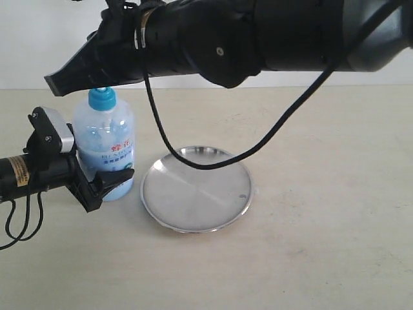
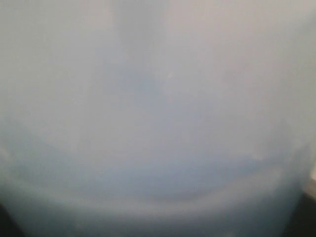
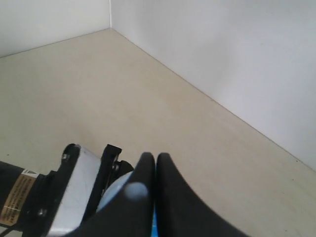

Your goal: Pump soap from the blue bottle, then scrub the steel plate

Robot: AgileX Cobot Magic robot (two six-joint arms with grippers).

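The blue bottle point(image 1: 103, 145) stands upright on the table left of the steel plate point(image 1: 193, 190), and its pale blue soap point(image 2: 158, 118) fills the whole left wrist view. My left gripper point(image 1: 110, 181) comes in from the left, its fingers clamped around the bottle's lower body. My right gripper point(image 1: 58, 82) reaches across from the upper right, and its shut fingers lie over the teal pump head point(image 1: 102, 98). In the right wrist view the right gripper point(image 3: 156, 157) has its two tips pressed together, with a sliver of the bottle point(image 3: 111, 195) beneath. The plate carries a small dark speck point(image 1: 241, 196).
A black cable point(image 1: 193, 161) loops down from the right arm and hangs just over the plate's far rim. The pale table point(image 1: 322, 226) stretches right and forward of the plate. A white wall point(image 3: 222, 59) bounds the table behind.
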